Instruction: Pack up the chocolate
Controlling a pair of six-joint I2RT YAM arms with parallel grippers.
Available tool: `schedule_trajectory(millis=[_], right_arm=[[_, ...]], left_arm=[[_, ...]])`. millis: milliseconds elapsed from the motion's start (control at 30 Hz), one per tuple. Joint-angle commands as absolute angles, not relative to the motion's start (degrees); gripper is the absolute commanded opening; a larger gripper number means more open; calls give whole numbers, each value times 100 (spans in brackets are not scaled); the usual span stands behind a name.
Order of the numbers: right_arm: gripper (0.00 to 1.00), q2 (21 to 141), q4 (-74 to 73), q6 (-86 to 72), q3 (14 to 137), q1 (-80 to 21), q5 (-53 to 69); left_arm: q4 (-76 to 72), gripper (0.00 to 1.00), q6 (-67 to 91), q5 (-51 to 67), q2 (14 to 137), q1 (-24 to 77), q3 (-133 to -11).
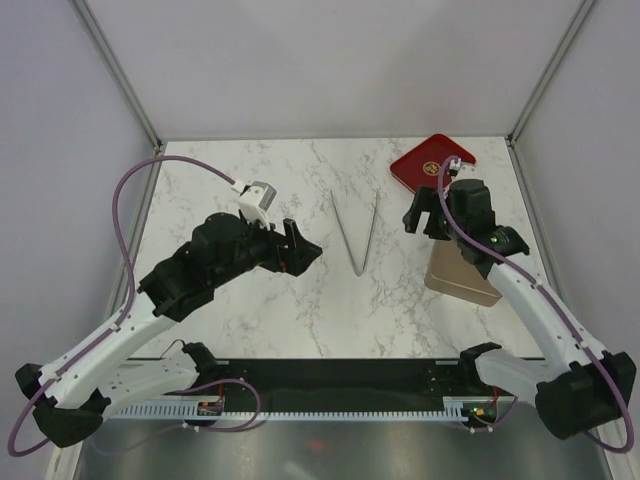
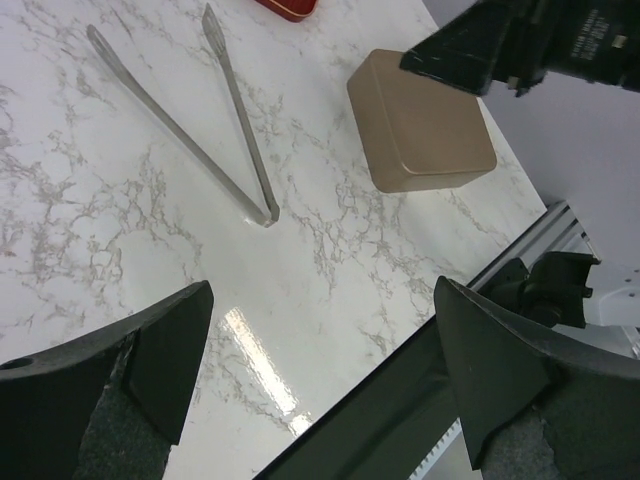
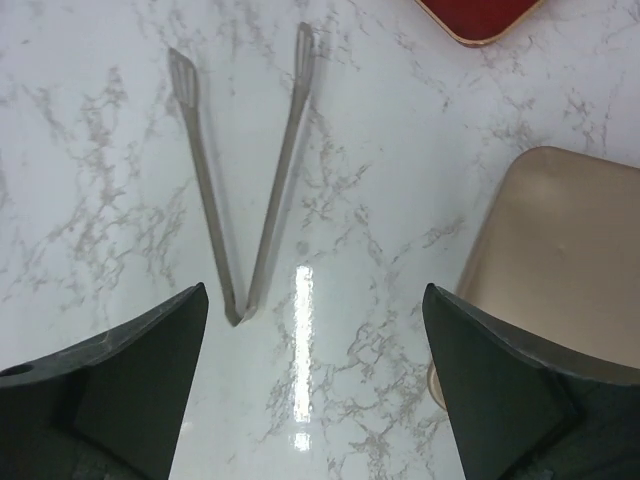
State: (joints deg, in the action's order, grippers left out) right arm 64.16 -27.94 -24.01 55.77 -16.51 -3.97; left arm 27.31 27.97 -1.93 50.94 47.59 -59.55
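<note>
Top external: tongs (image 1: 356, 232) lie on the table (image 1: 200, 320) between left gripper (image 1: 298, 245) and right gripper (image 1: 420, 215) — both spread wide, holding nothing.

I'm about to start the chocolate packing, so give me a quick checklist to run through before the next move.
1. Left end effector open and empty: ok.
2. Right end effector open and empty: ok.
3. Tongs lying free on the table, between the arms: ok.
4. Tan box open to take pieces: not ok, its top looks closed.
5. Chocolate located: not ok, none shows in any view.
6. Red tray contents: cannot tell, the right arm partly covers it.
</note>
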Motion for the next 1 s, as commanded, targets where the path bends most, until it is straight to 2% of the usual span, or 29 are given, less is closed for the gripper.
schedule_trajectory(millis=[0, 233, 433, 967], right_arm=[[98, 5767, -3015, -2268, 5678, -1784, -10], [98, 4221, -2821, -2611, 5124, -1784, 588], [98, 3578, -2760, -2540, 4984, -1784, 861], [98, 3604, -2733, -2540, 5071, -1775, 958]], left_arm=[[2865, 100, 2593, -650, 4791, 4746, -6029], [2962, 100, 2628, -967, 4202, 4737, -5714], [2962, 100, 2672, -1063, 3868, 4737, -5511], [2953, 100, 2698, -1011, 3340, 4746, -5335]])
